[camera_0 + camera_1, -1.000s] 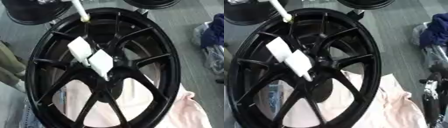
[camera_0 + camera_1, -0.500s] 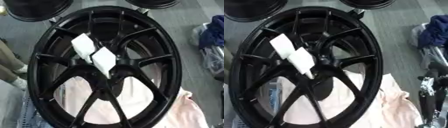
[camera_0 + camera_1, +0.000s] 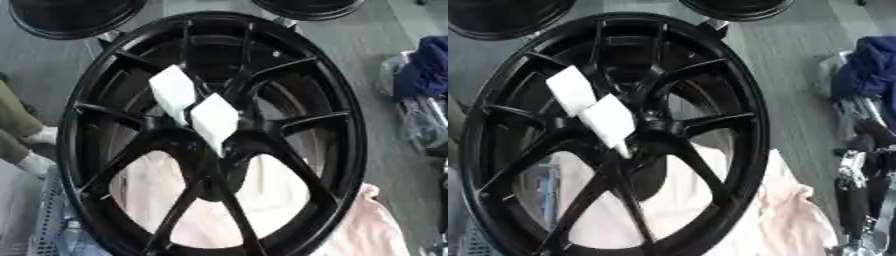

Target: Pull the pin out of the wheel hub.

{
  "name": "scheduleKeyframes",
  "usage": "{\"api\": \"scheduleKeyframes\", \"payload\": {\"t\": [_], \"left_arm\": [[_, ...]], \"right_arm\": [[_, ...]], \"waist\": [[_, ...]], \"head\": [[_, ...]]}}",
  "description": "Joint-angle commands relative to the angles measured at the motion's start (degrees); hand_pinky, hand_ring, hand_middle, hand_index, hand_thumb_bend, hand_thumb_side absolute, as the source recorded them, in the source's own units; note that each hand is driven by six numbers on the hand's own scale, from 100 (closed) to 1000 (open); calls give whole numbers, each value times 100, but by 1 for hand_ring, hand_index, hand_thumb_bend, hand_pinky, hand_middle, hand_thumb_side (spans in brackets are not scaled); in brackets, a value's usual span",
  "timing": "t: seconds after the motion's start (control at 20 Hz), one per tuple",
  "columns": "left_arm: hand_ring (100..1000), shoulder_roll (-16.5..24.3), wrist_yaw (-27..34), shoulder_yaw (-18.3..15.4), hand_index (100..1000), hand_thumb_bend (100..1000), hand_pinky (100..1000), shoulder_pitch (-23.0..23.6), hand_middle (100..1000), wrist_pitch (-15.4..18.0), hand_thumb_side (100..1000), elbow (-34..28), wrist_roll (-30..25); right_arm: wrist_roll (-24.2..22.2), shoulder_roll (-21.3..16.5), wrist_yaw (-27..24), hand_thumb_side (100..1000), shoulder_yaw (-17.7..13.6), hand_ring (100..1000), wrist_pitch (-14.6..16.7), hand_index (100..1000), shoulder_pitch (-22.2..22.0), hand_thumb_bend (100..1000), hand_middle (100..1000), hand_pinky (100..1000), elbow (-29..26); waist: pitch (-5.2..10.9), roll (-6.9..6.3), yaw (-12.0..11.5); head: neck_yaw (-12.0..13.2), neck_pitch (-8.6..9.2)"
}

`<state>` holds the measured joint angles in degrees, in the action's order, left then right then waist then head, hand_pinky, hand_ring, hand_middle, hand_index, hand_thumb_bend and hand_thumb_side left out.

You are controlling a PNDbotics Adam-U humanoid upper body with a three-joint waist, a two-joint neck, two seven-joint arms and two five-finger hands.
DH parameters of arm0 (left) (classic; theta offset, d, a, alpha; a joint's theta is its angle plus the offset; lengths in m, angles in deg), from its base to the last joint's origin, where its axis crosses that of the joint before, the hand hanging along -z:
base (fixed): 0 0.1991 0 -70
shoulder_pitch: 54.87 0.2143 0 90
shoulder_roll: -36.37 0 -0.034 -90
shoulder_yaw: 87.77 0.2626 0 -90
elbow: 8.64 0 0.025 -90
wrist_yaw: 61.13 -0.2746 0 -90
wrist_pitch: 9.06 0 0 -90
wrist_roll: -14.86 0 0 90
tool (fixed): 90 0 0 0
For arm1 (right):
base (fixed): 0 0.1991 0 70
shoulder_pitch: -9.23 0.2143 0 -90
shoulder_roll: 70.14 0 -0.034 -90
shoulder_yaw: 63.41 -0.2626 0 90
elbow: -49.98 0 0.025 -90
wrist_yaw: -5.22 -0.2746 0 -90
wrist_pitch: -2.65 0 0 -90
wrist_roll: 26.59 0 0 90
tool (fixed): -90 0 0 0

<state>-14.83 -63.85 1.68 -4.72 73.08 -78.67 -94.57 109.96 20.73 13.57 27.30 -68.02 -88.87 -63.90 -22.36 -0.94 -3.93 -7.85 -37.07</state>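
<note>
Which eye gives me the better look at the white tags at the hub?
The left eye view: both white tags sit near mid-frame over the black wheel's hub, though the lower tag's pointed end barely shows. The right eye view shows the same pair, shifted left; no hand is near them.

Wheel hub running off the bottom edge, pin not clearly showing

The black wheel hub [image 3: 210, 135] is filling the frame, its lower rim running off the bottom edge in both views. Two white tags [image 3: 194, 102] are covering the hub centre, so the pin there is staying hidden or too small to tell. The pale pink cloth [image 3: 262, 200] is showing between the spokes and beyond the rim at the lower right and is being cut off at the bottom. Dark round shapes [image 3: 70, 15] are being cropped by the top edge. At the lower right of the right eye view, a blurred black and silver form [image 3: 855, 195] is showing, too unclear to tell whether it is a hand.
</note>
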Motion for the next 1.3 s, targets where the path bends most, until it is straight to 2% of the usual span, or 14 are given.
{"api": "scheduleKeyframes", "payload": {"t": [0.05, 0.1, 0.15, 0.2, 0.35, 0.55, 0.6, 0.9, 0.95, 1.1, 1.3], "left_arm": [[724, 144, -121, 2, 782, 100, 836, 30, 616, 112, 413, -8, -258], [785, 138, -209, 24, 826, 100, 878, 59, 696, 178, 463, -14, -420], [822, 130, -299, 21, 847, 100, 901, 71, 737, 239, 539, -16, -549], [836, 119, -369, 8, 859, 159, 908, 74, 750, 294, 676, -15, -646], [842, 97, -440, -24, 861, 175, 904, 62, 755, 406, 695, -7, -780], [834, 78, -419, -33, 851, 132, 896, 47, 745, 437, 669, -23, -795], [824, 68, -389, -36, 843, 100, 889, 43, 731, 441, 678, -30, -794], [767, 30, -127, -63, 795, 100, 858, 37, 657, 386, 607, -118, -692], [760, 20, -52, -70, 788, 100, 856, 41, 647, 374, 637, -179, -643], [712, -40, 458, -109, 762, 100, 837, 76, 597, 436, 646, -613, -388], [667, -141, 1331, -134, 743, 100, 824, 229, 558, 475, 634, -1595, 209]], "right_arm": [[21, -24, -30, 652, -18, 789, 62, 782, 17, 100, 728, 518, -71], [13, -24, -34, 653, -14, 790, 64, 782, 23, 100, 728, 518, -71], [6, -24, -39, 653, -11, 790, 66, 782, 28, 100, 728, 518, -71], [-1, -26, -47, 653, -6, 790, 65, 782, 32, 100, 728, 518, -71], [-16, -32, -60, 653, -3, 790, 63, 782, 35, 100, 729, 518, -71], [-25, -47, -74, 653, -2, 790, 64, 783, 40, 100, 729, 518, -71], [-30, -53, -74, 646, -2, 790, 64, 783, 37, 100, 729, 518, -71], [-37, -75, -62, 642, -13, 790, 79, 783, 18, 100, 729, 518, -71], [-37, -78, -60, 642, -14, 790, 83, 783, 15, 100, 729, 518, -71], [-39, -83, -52, 640, -13, 790, 96, 783, 15, 100, 729, 518, -71], [-50, -91, -23, 637, -3, 790, 111, 783, 36, 100, 729, 519, -71]], "waist": [[79, -10, 1], [74, -5, 1], [72, 0, -1], [72, 4, -4], [78, 11, -18], [89, 17, -35], [94, 19, -36], [120, 31, -45], [123, 35, -47], [123, 52, -64], [113, 82, -88]], "head": [[9, 100], [8, 105], [7, 105], [5, 105], [6, 95], [10, 87], [7, 88], [-3, 79], [-5, 77], [-7, 78], [11, 80]]}}
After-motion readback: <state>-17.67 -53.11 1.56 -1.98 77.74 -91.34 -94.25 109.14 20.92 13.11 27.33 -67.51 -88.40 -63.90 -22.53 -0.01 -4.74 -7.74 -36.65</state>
